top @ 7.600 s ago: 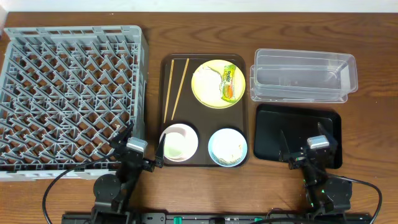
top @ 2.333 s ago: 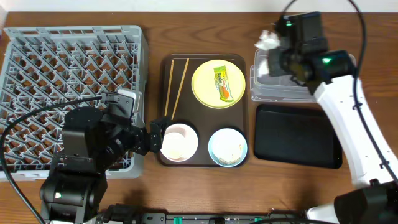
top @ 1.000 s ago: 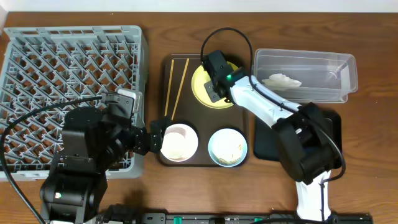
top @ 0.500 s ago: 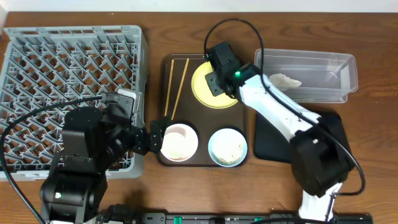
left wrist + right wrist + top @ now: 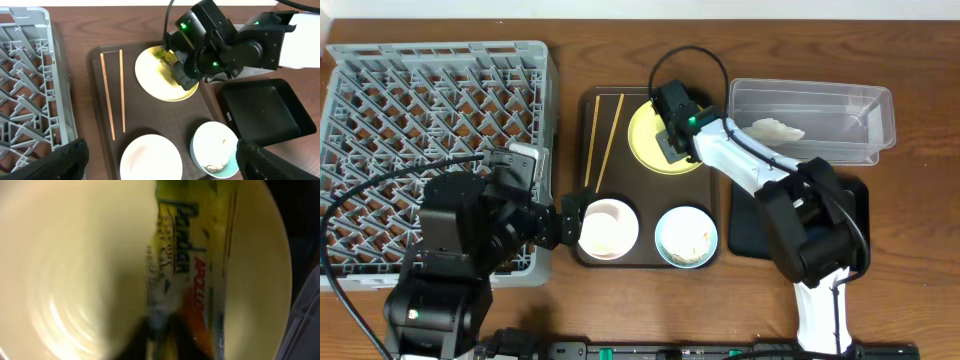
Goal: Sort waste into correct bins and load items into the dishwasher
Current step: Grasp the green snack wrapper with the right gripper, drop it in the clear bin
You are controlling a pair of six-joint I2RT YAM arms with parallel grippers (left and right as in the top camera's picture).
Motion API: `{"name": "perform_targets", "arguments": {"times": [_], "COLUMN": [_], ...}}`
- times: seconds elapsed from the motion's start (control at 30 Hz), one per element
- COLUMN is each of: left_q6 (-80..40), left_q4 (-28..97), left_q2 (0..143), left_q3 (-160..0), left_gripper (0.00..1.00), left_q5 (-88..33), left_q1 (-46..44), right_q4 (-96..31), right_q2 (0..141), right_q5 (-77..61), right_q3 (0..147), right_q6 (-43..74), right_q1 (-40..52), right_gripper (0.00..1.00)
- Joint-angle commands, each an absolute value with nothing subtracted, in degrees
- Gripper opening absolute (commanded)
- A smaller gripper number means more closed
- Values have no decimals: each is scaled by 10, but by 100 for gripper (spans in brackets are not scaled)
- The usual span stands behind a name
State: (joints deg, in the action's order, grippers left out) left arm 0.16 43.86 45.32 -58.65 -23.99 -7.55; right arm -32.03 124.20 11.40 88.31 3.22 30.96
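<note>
The yellow-green snack wrapper (image 5: 190, 265) with orange print lies on the round yellow plate (image 5: 642, 142) at the back of the brown tray. My right gripper (image 5: 157, 337) is down on the plate, its dark fingers pinched on the wrapper's near end. A crumpled white tissue (image 5: 772, 128) lies inside the clear tub (image 5: 880, 110). My left gripper (image 5: 162, 160) stands wide open, high up by the white bowl (image 5: 151, 157). Beside that bowl is the pale blue bowl (image 5: 215, 147) with a clump of rice (image 5: 215, 167). Two chopsticks (image 5: 603, 140) lie along the tray's left side.
The grey dish rack (image 5: 430, 150) fills the table's left part. The black tray (image 5: 750, 215) lies in front of the clear tub, partly under my right arm. The brown serving tray (image 5: 642, 195) carries the plate, the bowls and the chopsticks.
My right gripper stayed over the yellow plate, drew back a little, then came down and closed on the wrapper's end. The left arm has not moved.
</note>
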Motion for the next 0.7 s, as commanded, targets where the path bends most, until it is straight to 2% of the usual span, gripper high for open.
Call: {"name": "perform_targets", "arguments": {"times": [0.0, 0.2, 0.37, 0.67], "left_q6": [1, 1, 1, 1], "left_q4": [439, 439, 439, 439], "left_q2": [452, 452, 452, 452], "left_q3": [-596, -596, -596, -596], "left_gripper": [94, 94, 94, 94], "left_q5": [-239, -239, -239, -239], "left_q1": [-76, -76, -76, -76], "right_q4": [-326, -329, -375, -537], "right_q2": [1208, 1085, 1001, 998], "right_q5": [82, 55, 55, 55], "right_q3": [882, 882, 882, 881], "right_q6": [32, 32, 55, 116], "right_q1": [302, 289, 243, 106], "right_gripper": [1, 1, 1, 1]}}
